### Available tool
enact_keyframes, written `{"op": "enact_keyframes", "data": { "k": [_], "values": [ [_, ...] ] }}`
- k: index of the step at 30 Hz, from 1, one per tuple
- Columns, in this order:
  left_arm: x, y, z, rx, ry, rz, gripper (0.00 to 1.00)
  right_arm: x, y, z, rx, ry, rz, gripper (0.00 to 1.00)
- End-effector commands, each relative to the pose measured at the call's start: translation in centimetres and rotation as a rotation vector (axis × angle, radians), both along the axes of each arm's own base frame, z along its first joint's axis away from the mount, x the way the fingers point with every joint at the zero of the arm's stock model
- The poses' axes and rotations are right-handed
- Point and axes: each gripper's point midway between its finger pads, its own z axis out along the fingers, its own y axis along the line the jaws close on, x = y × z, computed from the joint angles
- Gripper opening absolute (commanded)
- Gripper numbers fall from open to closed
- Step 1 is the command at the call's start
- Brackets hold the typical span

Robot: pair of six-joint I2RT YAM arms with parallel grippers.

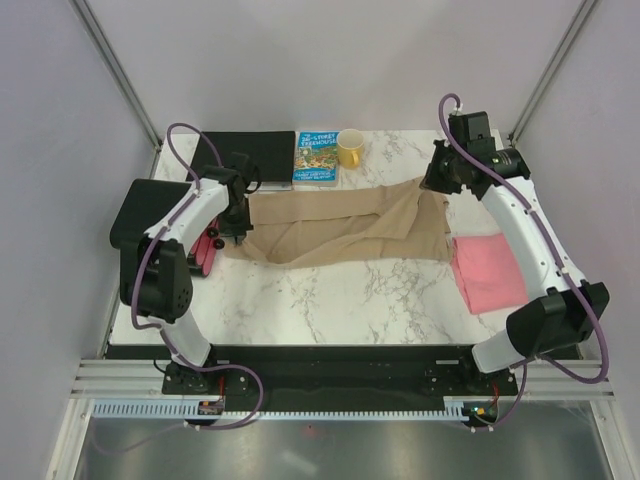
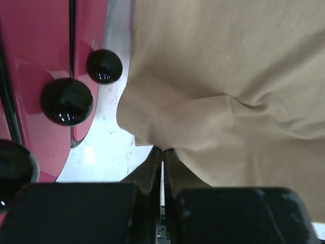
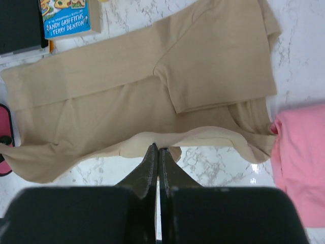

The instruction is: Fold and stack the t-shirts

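The tan t-shirt (image 1: 340, 228) lies stretched across the middle of the marble table, partly folded lengthwise. My left gripper (image 2: 162, 150) is shut on its left edge (image 2: 147, 129), beside the pink drawer box. My right gripper (image 3: 159, 147) is shut on a lifted hem of the tan t-shirt (image 3: 152, 96) at its right end, holding that edge above the table. In the top view the left gripper (image 1: 237, 213) and right gripper (image 1: 437, 183) stand at opposite ends of the shirt. The pink t-shirt (image 1: 487, 270) lies folded at the right edge, seen also in the right wrist view as the pink t-shirt (image 3: 299, 162).
A pink-and-black drawer box (image 2: 45, 86) with round black knobs sits at the table's left edge. At the back stand a blue book (image 1: 317, 157), a yellow mug (image 1: 351, 148) and a black notebook (image 1: 245, 155). Grey walls enclose the table (image 1: 330, 300).
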Motion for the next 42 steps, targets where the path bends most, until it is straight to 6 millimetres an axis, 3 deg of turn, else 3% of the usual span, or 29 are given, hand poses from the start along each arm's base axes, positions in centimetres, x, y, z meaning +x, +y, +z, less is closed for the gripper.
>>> {"op": "enact_keyframes", "data": {
  "k": [1,6,18,29,36,42],
  "values": [
    [2.3,0.2,0.9,0.024,-0.025,-0.033,0.02,2.9,-0.3,1.1,-0.021,-0.069,0.006,0.00],
    [3.3,0.1,-1.1,0.048,0.045,-0.033,0.02,5.4,-0.9,0.2,-0.047,-0.066,0.008,0.00],
    [4.8,1.1,-2.8,0.144,0.104,-0.007,0.02,9.7,-2.6,-1.6,-0.112,-0.040,-0.001,0.00],
    [4.6,2.7,-2.5,0.230,0.106,0.026,0.02,11.3,-3.2,-4.0,-0.133,-0.002,-0.013,0.00],
    [5.2,2.4,-5.0,0.218,0.169,0.026,0.02,12.2,-2.9,-4.7,-0.119,-0.006,-0.007,0.00],
    [6.1,1.9,-5.4,0.200,0.164,0.025,0.02,12.5,-3.7,-4.8,-0.152,-0.014,-0.027,0.00]
  ]
}}
